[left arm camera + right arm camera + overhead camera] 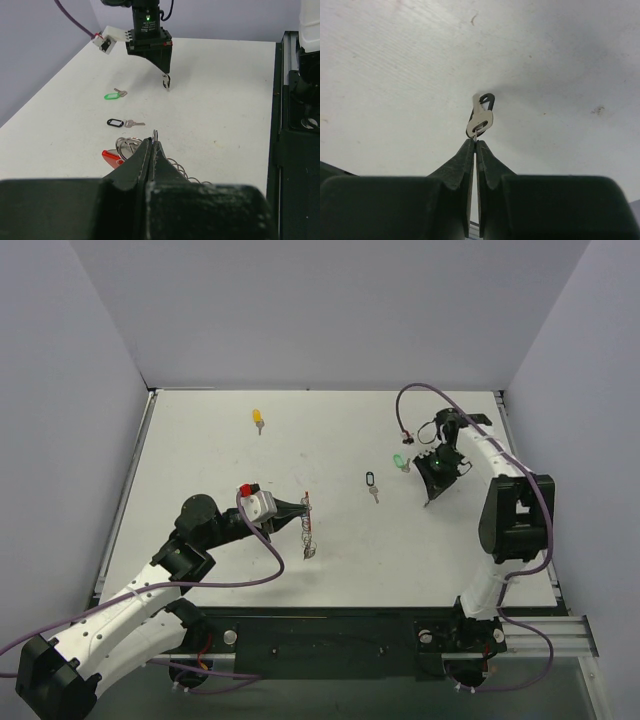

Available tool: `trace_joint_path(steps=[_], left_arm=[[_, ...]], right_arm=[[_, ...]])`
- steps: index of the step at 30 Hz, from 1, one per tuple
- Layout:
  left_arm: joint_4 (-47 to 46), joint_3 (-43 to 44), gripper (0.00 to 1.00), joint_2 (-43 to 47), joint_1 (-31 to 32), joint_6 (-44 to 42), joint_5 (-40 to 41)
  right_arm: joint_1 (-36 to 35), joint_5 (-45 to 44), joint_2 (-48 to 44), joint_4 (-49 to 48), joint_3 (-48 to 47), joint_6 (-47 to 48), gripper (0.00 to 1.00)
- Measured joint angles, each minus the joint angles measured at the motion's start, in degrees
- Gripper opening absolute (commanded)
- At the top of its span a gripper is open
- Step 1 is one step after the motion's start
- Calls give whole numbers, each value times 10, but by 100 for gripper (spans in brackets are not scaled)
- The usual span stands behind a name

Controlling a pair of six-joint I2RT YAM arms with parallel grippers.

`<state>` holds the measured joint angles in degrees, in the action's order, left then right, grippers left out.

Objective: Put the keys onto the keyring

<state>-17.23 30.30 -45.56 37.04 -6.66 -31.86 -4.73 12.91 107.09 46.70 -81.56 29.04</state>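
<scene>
Above the table (pixel 210 460), right side: my right gripper (pixel 475 145) pinches a silver key (pixel 480 119), lengthwise beyond the tips.
Left gripper (pixel 152 145): clamped on the keyring (pixel 112 158), well apart leftward.

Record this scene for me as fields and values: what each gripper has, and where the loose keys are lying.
left gripper: shut on the keyring
right gripper: shut on a silver key
grippers: apart, held key not yet on the keyring
green key: flat on the table, just left of the right gripper
black key: on the table, between the two grippers
yellow key: on the table, far side, alone
</scene>
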Motion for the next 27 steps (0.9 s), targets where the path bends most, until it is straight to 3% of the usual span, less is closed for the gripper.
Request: trace_joint_path(steps=[13,22,27], left_arm=[[-70,-4,0,-2,-16,63,-19],[-155,2,0,-34,-18,95,-27],[-207,8,0,-60,-18,97,-27]], right_arm=[[15,203,-212,28,20,111,0],[16,299,-228,134,-114,230,0],[-11,331,-238,177,-137,301,0]])
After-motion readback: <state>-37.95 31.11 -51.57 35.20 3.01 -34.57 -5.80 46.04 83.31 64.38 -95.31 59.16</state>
